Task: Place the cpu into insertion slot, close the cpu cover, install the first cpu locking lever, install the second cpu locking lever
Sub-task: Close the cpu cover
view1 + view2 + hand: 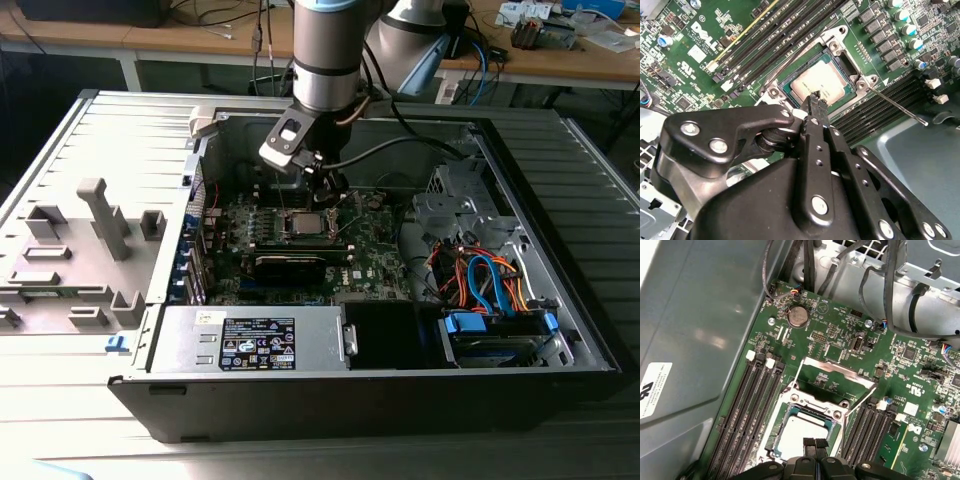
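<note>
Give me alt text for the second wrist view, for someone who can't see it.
A black claw, tips together, hangs over the edge of a silver chip seated in its socket on a green circuit board. A thin metal lever juts out beside memory slots.

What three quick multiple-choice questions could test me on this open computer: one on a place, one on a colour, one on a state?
1. Where is the cpu?
A. on the grey tray beside the case
B. in the insertion slot
C. on top of the blue drive

2. What colour is the circuit board?
A. red
B. blue
C. green

3. How does the cpu cover stand?
A. lying down around the cpu
B. standing upright
C. taken off the board

Answers:
1 B: both wrist views show the silver chip seated in the socket on the board.
2 C: the board is green all around the socket.
3 B: the metal frame stands raised at one end of the socket, and the cpu lies uncovered.
</note>
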Tool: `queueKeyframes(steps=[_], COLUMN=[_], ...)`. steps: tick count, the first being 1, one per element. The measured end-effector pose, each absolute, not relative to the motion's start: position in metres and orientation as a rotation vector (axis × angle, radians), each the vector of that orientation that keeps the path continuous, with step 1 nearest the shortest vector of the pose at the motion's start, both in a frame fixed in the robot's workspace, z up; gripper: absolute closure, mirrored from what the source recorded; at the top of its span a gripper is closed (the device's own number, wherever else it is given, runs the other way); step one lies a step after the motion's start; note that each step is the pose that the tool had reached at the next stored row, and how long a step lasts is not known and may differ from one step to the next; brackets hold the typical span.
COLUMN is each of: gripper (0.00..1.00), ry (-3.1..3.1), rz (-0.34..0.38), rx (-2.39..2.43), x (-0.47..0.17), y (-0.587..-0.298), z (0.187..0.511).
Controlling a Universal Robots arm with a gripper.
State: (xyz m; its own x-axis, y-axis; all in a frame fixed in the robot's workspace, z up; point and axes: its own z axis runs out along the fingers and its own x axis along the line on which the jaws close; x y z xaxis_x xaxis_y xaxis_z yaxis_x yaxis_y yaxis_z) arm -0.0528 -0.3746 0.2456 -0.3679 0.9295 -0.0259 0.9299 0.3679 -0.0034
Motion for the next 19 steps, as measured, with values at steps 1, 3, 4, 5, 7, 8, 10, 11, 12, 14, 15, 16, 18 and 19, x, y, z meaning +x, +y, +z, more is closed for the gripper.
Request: queueKeyframes(steps=[1,3,4,5,7,8,10,11,12,14,15,16,18,19], gripper=[0.89,0.89,0.89,0.89,0.89,0.89,0.89,0.89,0.89,0.89,0.89,0.89,0.89,0.89], ry=[2.579,2.556,2.547,2.537,2.510,2.499,2.475,2.456,2.447,2.427,2.418,2.406,2.382,2.370], rz=[-0.027,-0.027,-0.028,-0.028,-0.028,-0.029,-0.029,-0.029,-0.029,-0.030,-0.030,-0.031,-0.032,-0.032], rx=[1.759,1.793,1.806,1.820,1.857,1.872,1.904,1.930,1.941,1.966,1.977,1.991,2.020,2.034], x=[-0.0528,-0.0528,-0.0528,-0.0528,-0.0528,-0.0528,-0.0528,-0.0528,-0.0527,-0.0527,-0.0528,-0.0528,-0.0528,-0.0528], y=[-0.3749,-0.3751,-0.3751,-0.3752,-0.3752,-0.3752,-0.3752,-0.3752,-0.3753,-0.3754,-0.3755,-0.3755,-0.3756,-0.3756], z=[0.2456,0.2456,0.2456,0.2456,0.2457,0.2457,0.2457,0.2457,0.2455,0.2455,0.2455,0.2455,0.2455,0.2454])
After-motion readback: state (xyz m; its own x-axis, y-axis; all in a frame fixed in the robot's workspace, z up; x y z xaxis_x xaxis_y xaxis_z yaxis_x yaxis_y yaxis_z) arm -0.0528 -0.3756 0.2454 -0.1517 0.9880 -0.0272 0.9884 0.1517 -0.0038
